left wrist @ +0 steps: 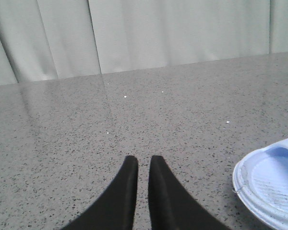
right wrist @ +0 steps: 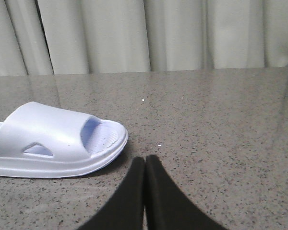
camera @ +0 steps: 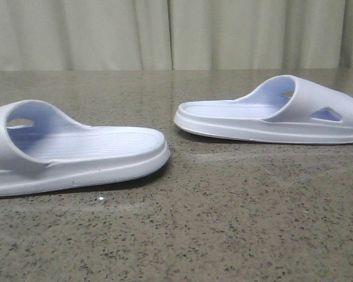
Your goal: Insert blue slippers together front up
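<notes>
- We see a grey speckled stone table (camera: 223, 223) that fills the front view, with pale pleated curtains (camera: 165, 32) hanging behind its far edge.
- On it we find the blue slippers, both resting flat on their soles and apart from each other, a strip of bare table between them.
- The left slipper (camera: 70, 154) lies nearer the camera, its strap at the left and its ribbed footbed running toward the middle.
- The right slipper (camera: 282, 114) lies farther back, its strap at the right showing a triangular side cut-out, its open end toward the middle.
- In the left wrist view we see the left claw (left wrist: 143, 165) with its black fingers (left wrist: 127, 191) nearly together, only a narrow slit between the tips, and nothing gripped. A rounded end of one slipper shows near it, off to one side and not touching.
- In the right wrist view we see the right claw (right wrist: 145, 163) with its fingers (right wrist: 158, 196) pressed tip to tip, gripping nothing. A slipper sits just beside it, close to the fingertips but clear of them.
</notes>
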